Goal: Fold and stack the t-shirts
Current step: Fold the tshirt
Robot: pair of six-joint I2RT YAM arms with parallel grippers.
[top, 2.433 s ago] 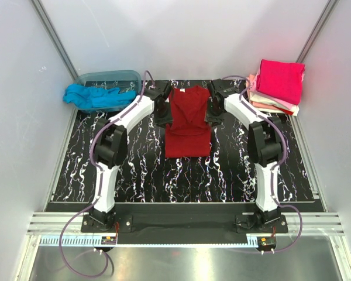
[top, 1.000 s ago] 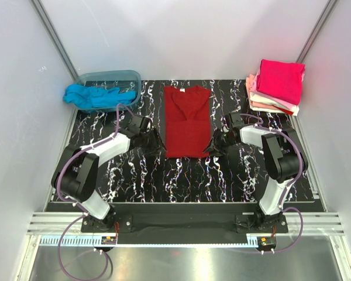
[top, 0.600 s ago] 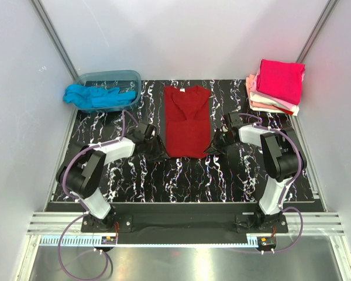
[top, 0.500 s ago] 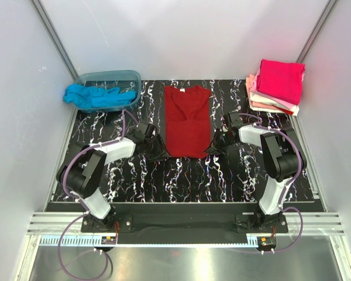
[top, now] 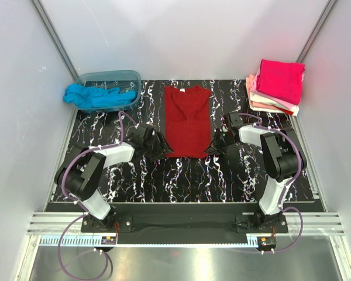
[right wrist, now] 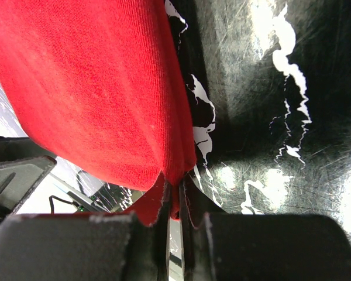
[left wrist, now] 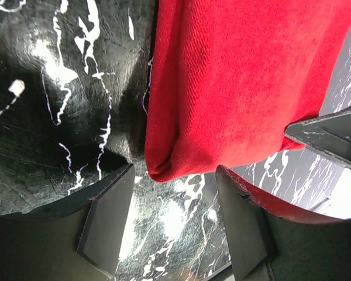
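Note:
The dark red t-shirt [top: 187,121] lies flat in a long folded strip at the middle of the black marble table, neck to the far side. My left gripper [top: 156,146] is open at its near left corner; in the left wrist view the corner [left wrist: 164,171] sits just ahead of the two spread fingers [left wrist: 108,219], apart from them. My right gripper [top: 216,143] is shut on the near right corner [right wrist: 178,167], which is pinched between the closed fingers. A turquoise t-shirt [top: 93,95] hangs over the tub. Folded magenta, pink, peach and white shirts [top: 278,84] are stacked at the far right.
A translucent blue-grey tub [top: 110,82] stands at the far left corner. White walls close in the table on three sides. Bare marble table [top: 181,178] lies in front of the shirt.
Both arms have come back from the shirt's middle to its near corners. The left gripper has crept closer to the near left corner; the right gripper stays at the right corner.

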